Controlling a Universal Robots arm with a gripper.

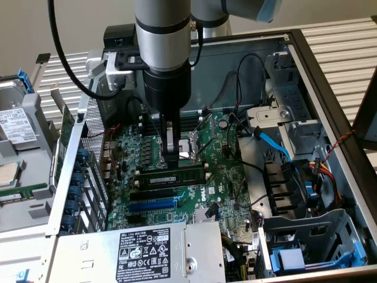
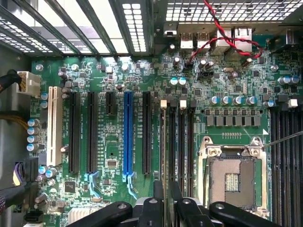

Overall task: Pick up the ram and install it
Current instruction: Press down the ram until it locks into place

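Observation:
The ram is a long dark-green stick with a pale label. It stands on its long edge across the motherboard, between the CPU socket and the long black slots. My gripper comes straight down from the arm, and its fingers are shut on the ram's upper edge near the middle. Whether the stick sits in a slot or just above one I cannot tell. In the wrist view my gripper has its black fingers over the memory slots beside the CPU socket.
The board lies inside an open computer case with metal walls all round. A blue slot and a power supply lie toward the front. A blue cable and drive cages stand at the exterior view's right. Red-black wires cross the rear ports.

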